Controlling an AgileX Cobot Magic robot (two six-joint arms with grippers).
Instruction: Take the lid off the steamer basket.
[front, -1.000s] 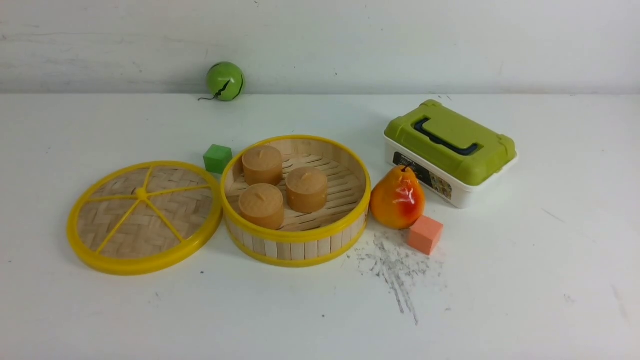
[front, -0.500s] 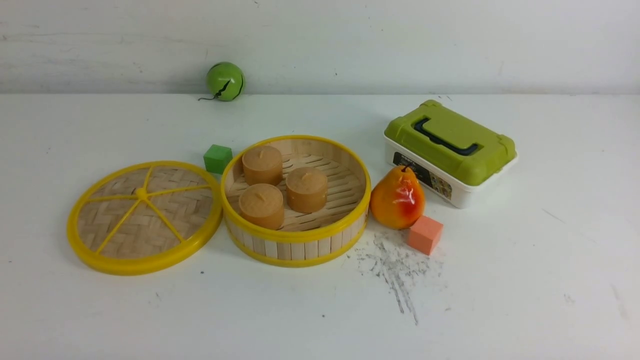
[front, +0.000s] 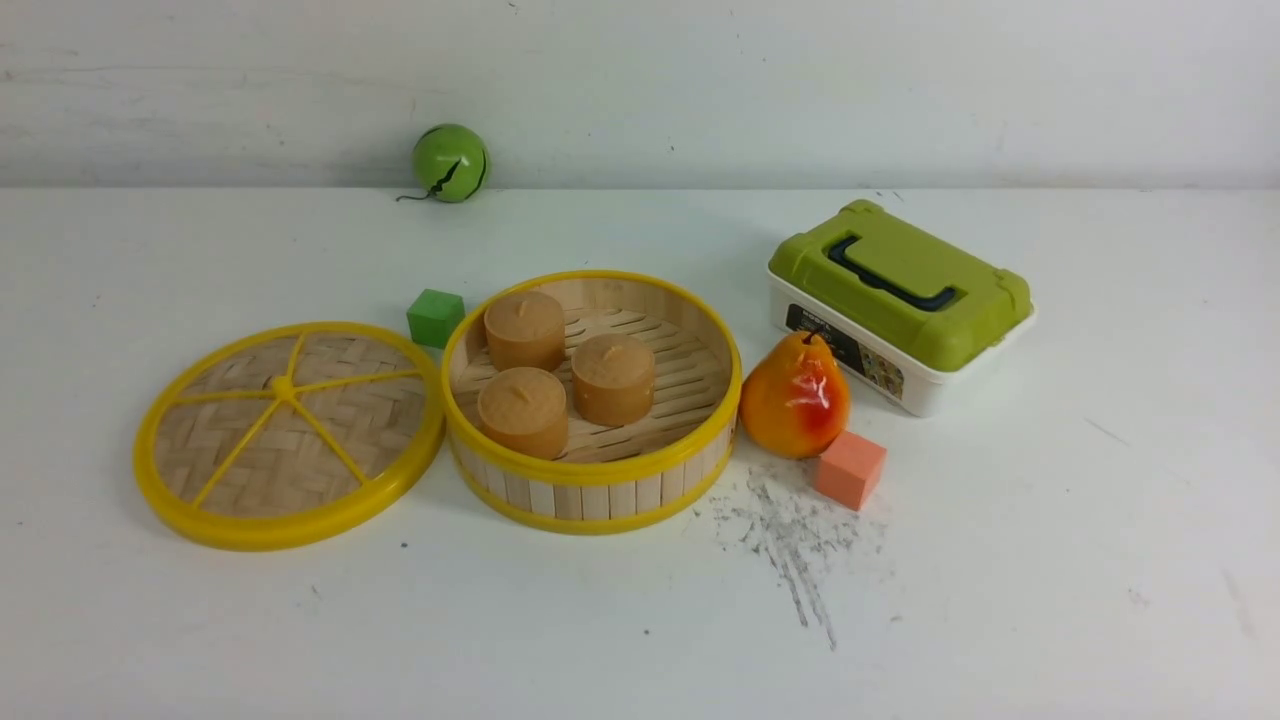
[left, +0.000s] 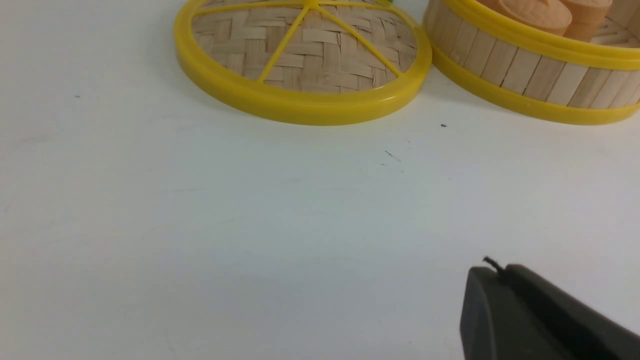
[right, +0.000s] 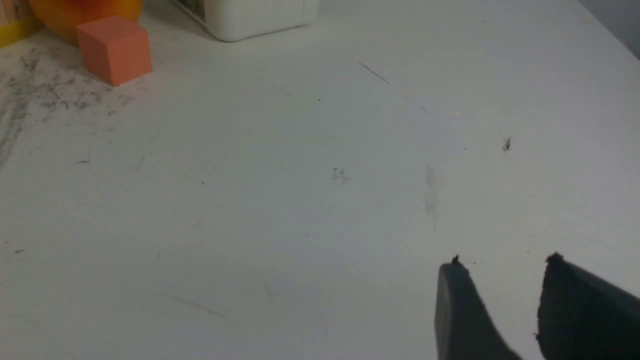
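Observation:
The lid (front: 290, 435), a woven bamboo disc with a yellow rim and spokes, lies flat on the white table just left of the steamer basket (front: 600, 475), its edge close to the basket's wall. The basket stands uncovered with three brown cylinders (front: 612, 378) inside. Neither arm shows in the front view. In the left wrist view my left gripper (left: 500, 270) hovers over bare table, nearer than the lid (left: 305, 50) and basket (left: 525, 75), its fingers pressed together on nothing. My right gripper (right: 504, 261) is open over bare table, holding nothing.
A green cube (front: 436, 317) sits behind the gap between lid and basket. Right of the basket stand a pear (front: 795, 397), an orange cube (front: 850, 468) and a white box with a green lid (front: 900, 300). A green ball (front: 450, 162) rests against the back wall.

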